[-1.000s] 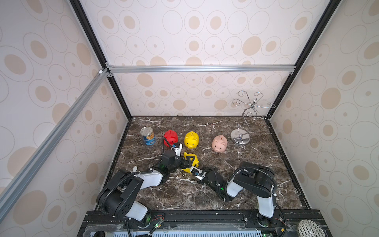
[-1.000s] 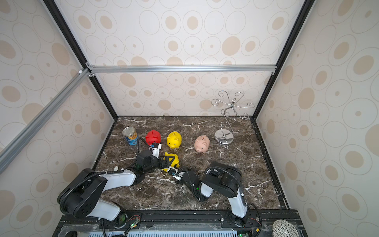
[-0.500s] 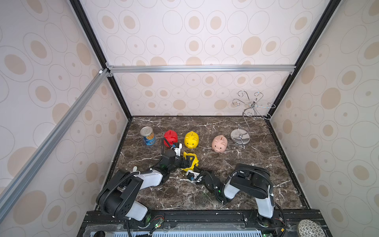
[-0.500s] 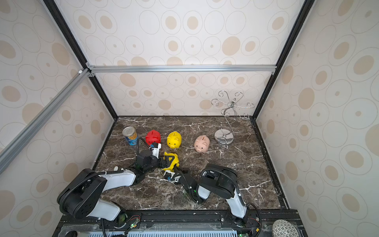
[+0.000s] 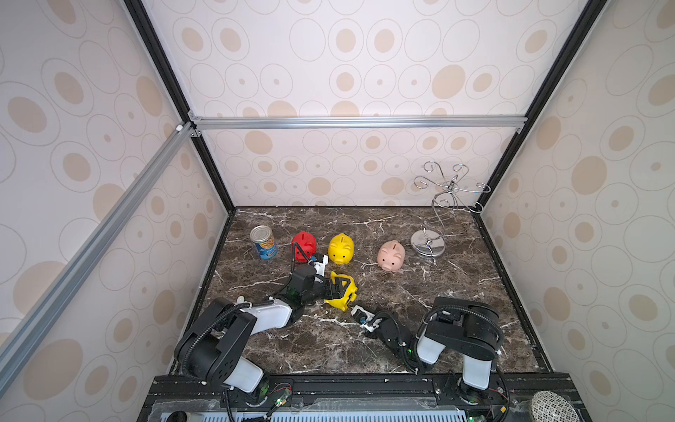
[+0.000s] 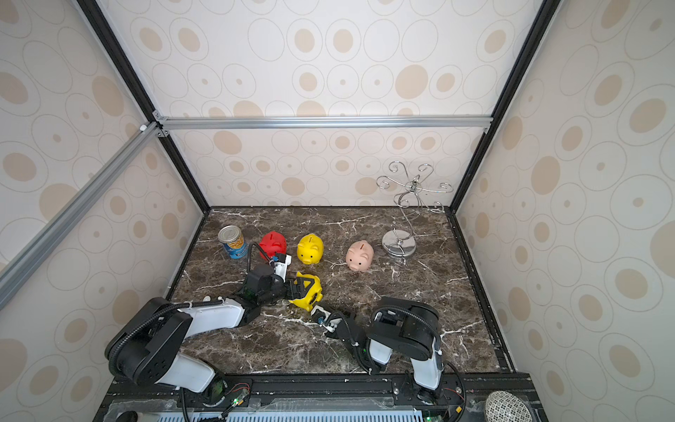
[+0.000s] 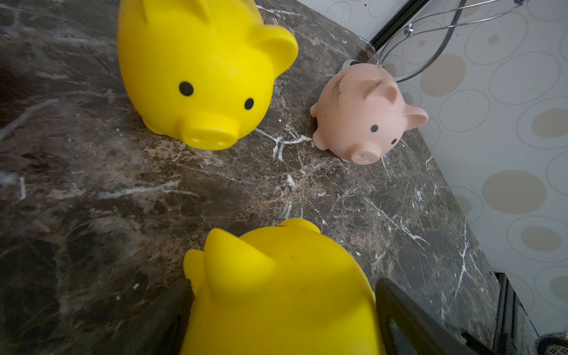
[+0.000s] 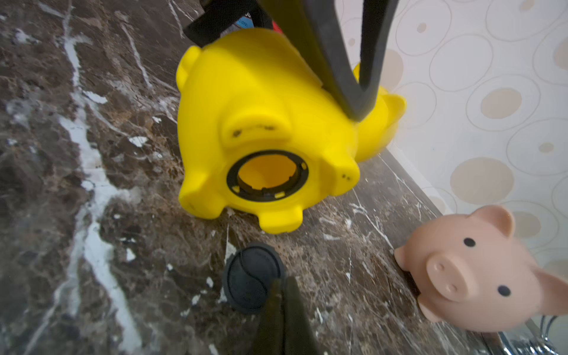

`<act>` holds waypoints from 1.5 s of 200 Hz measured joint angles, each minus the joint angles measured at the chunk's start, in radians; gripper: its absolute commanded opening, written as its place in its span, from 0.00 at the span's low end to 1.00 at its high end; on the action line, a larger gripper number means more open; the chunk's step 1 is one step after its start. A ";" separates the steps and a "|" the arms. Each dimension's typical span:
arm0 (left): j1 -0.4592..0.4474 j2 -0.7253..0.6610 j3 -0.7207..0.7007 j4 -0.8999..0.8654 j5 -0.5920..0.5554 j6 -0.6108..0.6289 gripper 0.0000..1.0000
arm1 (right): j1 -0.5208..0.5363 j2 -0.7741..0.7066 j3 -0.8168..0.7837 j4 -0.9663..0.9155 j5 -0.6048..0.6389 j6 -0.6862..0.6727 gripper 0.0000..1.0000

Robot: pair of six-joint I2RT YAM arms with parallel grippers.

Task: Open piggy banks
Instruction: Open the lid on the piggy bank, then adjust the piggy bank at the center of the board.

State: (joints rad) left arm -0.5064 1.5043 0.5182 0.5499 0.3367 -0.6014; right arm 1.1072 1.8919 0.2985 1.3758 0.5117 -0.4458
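Pigs stand in a row toward the back of the table [image 5: 456, 292]: red pig [image 5: 304, 245], yellow pig [image 5: 340, 248] and pink pig [image 5: 391, 255], all upright on their feet. A can [image 5: 263, 242] stands to the left of the red one, and a wire stand [image 5: 428, 244] to the right of the pink one.

Nearer the arms lies a second yellow one, the tipped pig [image 5: 338, 301], on its side just in front of the yellow pig. The left claw [image 5: 341, 288] grips it, a black finger against each flank. Its belly faces the right arm, and the round hole [image 8: 267, 175] there is open, yellow inside with a black ring around it. The black plug [image 8: 250, 276] is near the tipped pig's feet but apart from them.

The right claw [image 8: 281, 285] is closed. It sits low over the table at the plug's edge; I cannot tell whether it touches the plug.
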 measured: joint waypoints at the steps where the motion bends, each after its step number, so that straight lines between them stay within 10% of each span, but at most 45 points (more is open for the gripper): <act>1: 0.000 0.000 0.000 0.000 0.000 0.000 0.93 | 0.000 0.000 -0.001 0.000 0.001 0.001 0.00; 32: 0.002 0.003 0.005 -0.004 0.017 -0.001 0.94 | 0.000 -0.069 -0.014 -0.017 0.037 0.037 0.06; 53: 0.003 -0.014 0.005 -0.030 0.019 -0.004 0.96 | 0.001 -0.180 -0.005 -0.106 0.060 0.082 0.36; 127: 0.003 -0.270 -0.017 -0.164 -0.048 -0.038 1.00 | -0.002 -0.595 0.313 -0.944 -0.062 0.374 0.66; 219: 0.039 -0.602 -0.023 -0.410 -0.350 -0.094 1.00 | -0.002 -0.328 0.640 -1.371 -0.204 0.494 0.92; 300: 0.047 -0.620 -0.034 -0.446 -0.372 -0.095 1.00 | -0.064 -0.213 0.726 -1.457 -0.101 0.529 0.88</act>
State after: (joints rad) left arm -0.4599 0.8848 0.4847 0.1043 -0.0353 -0.6960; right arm 1.0428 1.6791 1.0245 -0.0814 0.4103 0.0834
